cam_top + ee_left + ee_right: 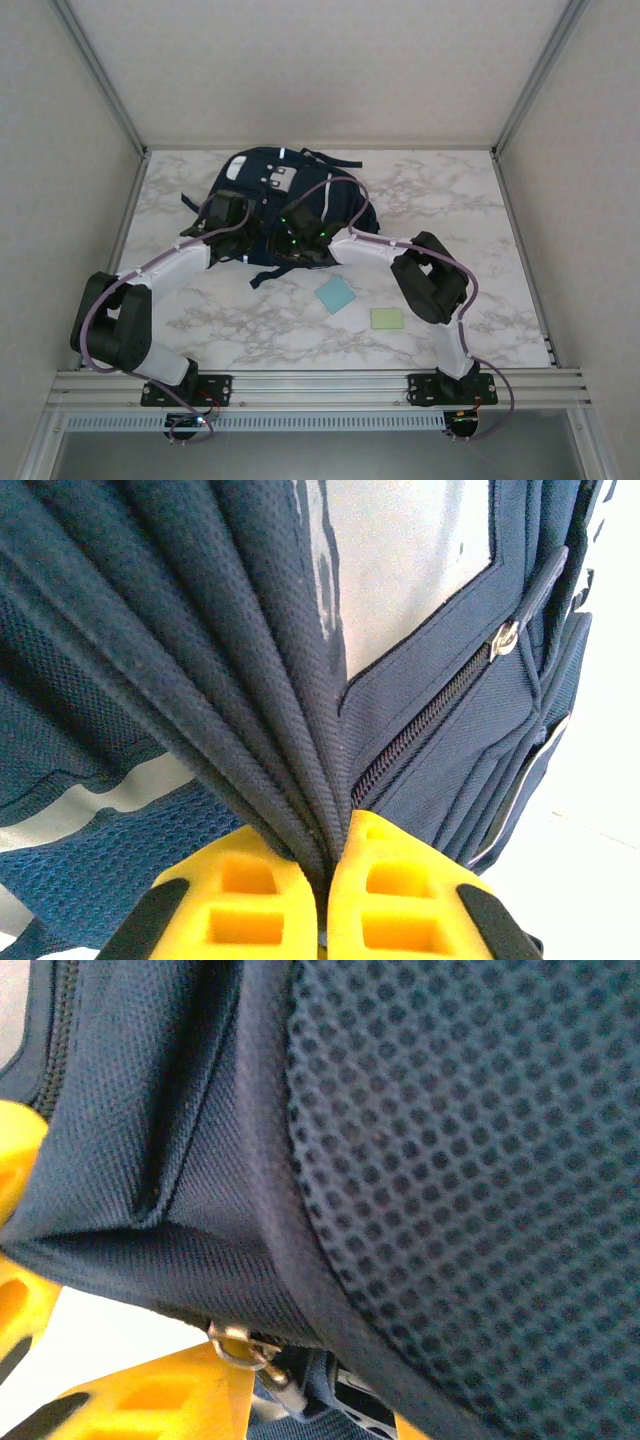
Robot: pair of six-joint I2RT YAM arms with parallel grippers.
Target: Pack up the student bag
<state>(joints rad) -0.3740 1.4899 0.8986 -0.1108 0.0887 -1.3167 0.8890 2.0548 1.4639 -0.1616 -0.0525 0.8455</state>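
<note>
The student bag (285,190) lies at the far middle of the bench (480,250), both arms reaching onto it; the left gripper (325,880) is clamped tight on a bunch of navy folds beside a zip (430,715), probably to lift and steady the cloth; the right gripper (303,238) has its jaws around a seam near a metal zip pull (240,1345), though I cannot tell whether they pinch it; a blue pad (335,295) and a green pad (387,318) lie nearer, seemingly for packing.

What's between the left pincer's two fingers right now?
Gathered navy fabric folds of the student bag, clamped in the left pincer; the left wrist view shows it.
</note>
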